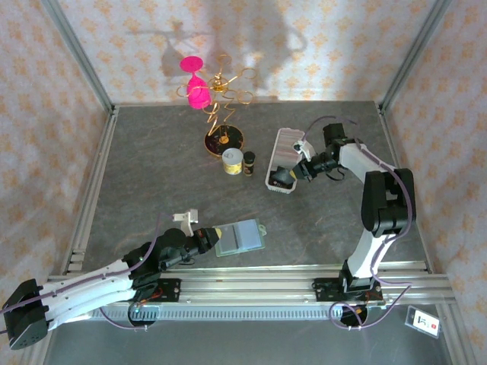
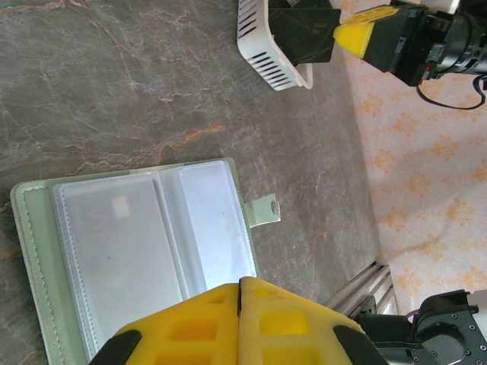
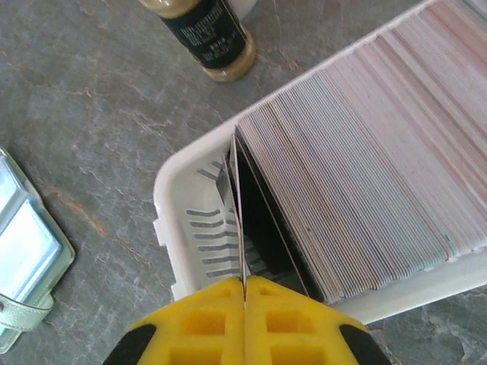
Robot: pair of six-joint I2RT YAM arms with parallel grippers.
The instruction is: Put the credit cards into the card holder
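Shut tight, the left gripper [image 2: 240, 295] has its yellow pads pressed together above the near edge of the card holder [image 2: 114, 251]; nothing of the holder is pinched between them. The sage-green holder lies open and flat on the grey marbled table [image 1: 152, 175], just in front of the left arm, with its clear pockets facing up and its snap tab [image 2: 264, 209] sticking out from the side away from the gripper. Farther back and to the right, well apart from the holder, the right gripper [image 3: 245, 295] is clenched on one dark card [image 2: 304, 30], which it holds by the edge. This card stands tilted at the near end of a white slotted tray [image 3: 179, 209], leaning a little away from the rest. The credit cards [image 3: 365, 137] fill the tray behind it as a tightly packed row of pale pink and grey edges standing on end. Just left of the tray stand a small bottle with a dark label [image 3: 207, 30] and a white-lidded can with a yellow label [image 1: 233, 161], near each other. Farthest back, near the patterned wall, a gold wire stand [image 1: 222, 106] carries one bright pink wine glass.
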